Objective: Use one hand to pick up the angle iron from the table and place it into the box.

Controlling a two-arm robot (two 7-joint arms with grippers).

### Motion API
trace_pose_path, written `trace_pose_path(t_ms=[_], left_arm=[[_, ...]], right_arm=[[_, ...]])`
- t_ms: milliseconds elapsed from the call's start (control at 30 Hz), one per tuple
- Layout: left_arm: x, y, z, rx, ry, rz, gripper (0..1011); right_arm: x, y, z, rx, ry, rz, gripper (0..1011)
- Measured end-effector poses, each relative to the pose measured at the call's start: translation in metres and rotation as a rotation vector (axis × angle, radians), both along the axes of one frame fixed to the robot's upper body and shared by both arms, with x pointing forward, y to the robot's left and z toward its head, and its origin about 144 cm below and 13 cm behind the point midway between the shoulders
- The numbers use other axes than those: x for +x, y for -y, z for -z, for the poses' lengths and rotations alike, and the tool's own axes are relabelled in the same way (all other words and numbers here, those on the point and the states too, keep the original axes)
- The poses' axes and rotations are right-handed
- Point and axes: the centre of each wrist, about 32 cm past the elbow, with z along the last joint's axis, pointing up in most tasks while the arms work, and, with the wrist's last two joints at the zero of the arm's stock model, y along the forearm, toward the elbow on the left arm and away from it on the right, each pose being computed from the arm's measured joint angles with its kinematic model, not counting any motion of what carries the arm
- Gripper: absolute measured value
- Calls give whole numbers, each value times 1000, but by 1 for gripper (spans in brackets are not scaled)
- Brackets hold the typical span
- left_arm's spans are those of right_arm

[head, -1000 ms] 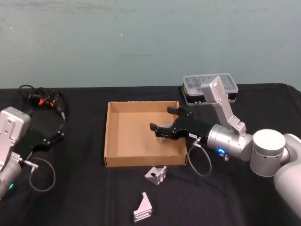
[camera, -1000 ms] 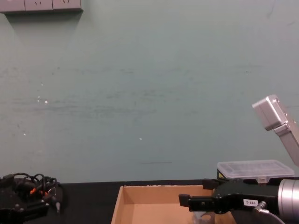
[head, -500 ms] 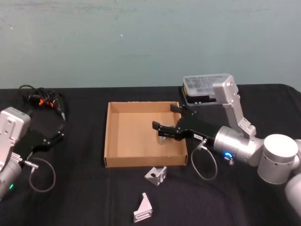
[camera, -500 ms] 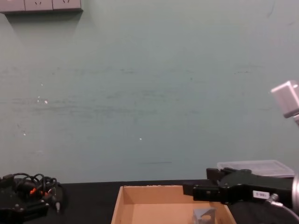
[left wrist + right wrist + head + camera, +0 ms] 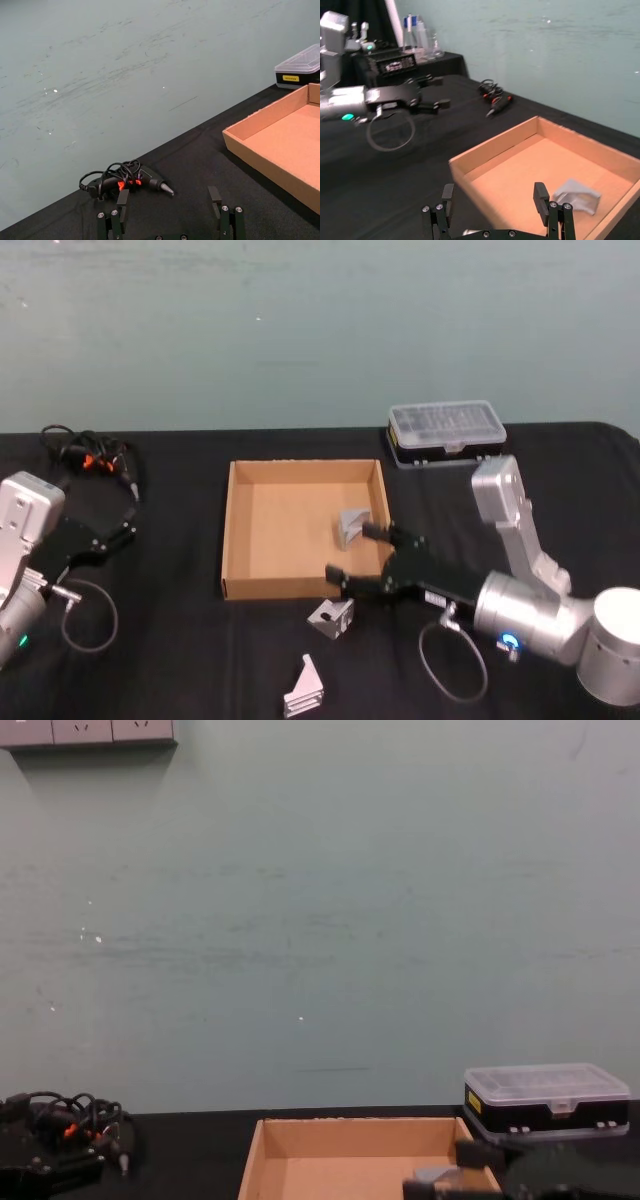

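— What is carried by the table [image 5: 180, 640]?
— The box [image 5: 229, 530] is set at its middle, somewhat nearer the far edge. The right gripper [image 5: 348, 551] is held over the box's near right corner. Its jaws are spread apart and nothing is grasped between them.
— And the left gripper [image 5: 130, 512]?
— It is parked near the table's left edge, with its jaws likewise parted and empty.
— What is found beyond the box?
— A clear-lidded organiser case [image 5: 447, 430] is placed by the far edge, just past the box's far right corner. A cabled hot glue gun is seen toward the far left corner.
— Where is the angle iron [image 5: 352, 525]?
— It is laid on the box's floor by the right wall, just beside the right gripper's farther jaw. A second angle iron [image 5: 332, 617] is seen on the table just outside the box's near wall, and a third angle iron [image 5: 304, 685] is seen closer to the near edge.
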Motion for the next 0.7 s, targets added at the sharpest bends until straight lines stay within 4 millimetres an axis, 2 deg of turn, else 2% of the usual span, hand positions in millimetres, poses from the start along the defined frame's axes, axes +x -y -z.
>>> trace_pose_path(t_ms=[333,700], left_arm=[[0,0,0,0,0,0,1000],[0,0,0,0,0,0,1000]], right_arm=[[-25,6,4,-34,-5,-29,1003],[-32,5,14,-59,-30,-20,1003]])
